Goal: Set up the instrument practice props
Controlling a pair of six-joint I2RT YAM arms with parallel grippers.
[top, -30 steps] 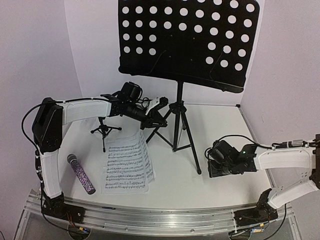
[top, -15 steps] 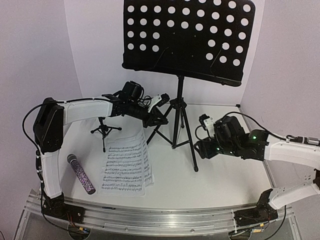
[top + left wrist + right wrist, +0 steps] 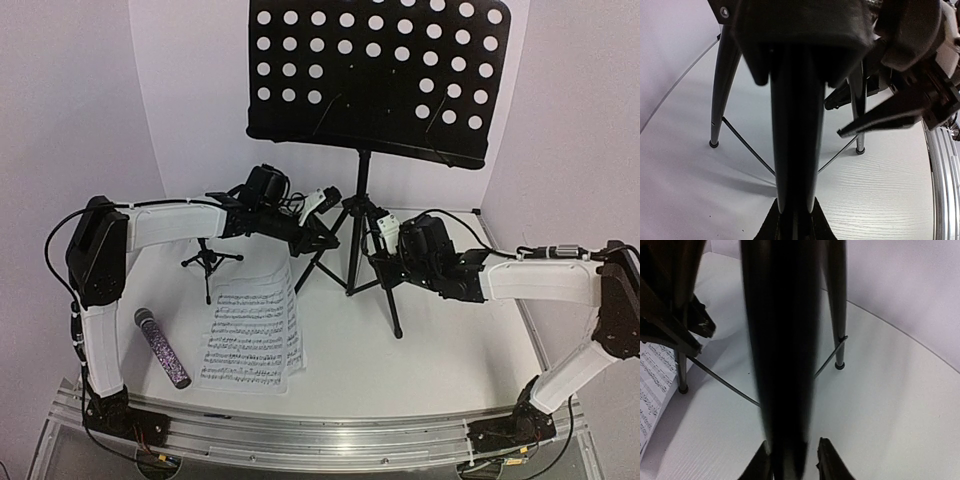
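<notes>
Music stand (image 3: 375, 80): black; wide tray pierced with rows of round holes, tilted back on a central pole; three legs spread; upright at rear centre of the surface (image 3: 450, 350)
Sheet-music pages (image 3: 250, 330): white, printed staves; lying in front of the stand's left leg
Microphone (image 3: 162, 348): purple glitter body, silver mesh head at the far end; lying flat, left of the pages
Mic stand (image 3: 207, 262): small, black, tripod; upright, beyond the microphone, apart from it
</notes>
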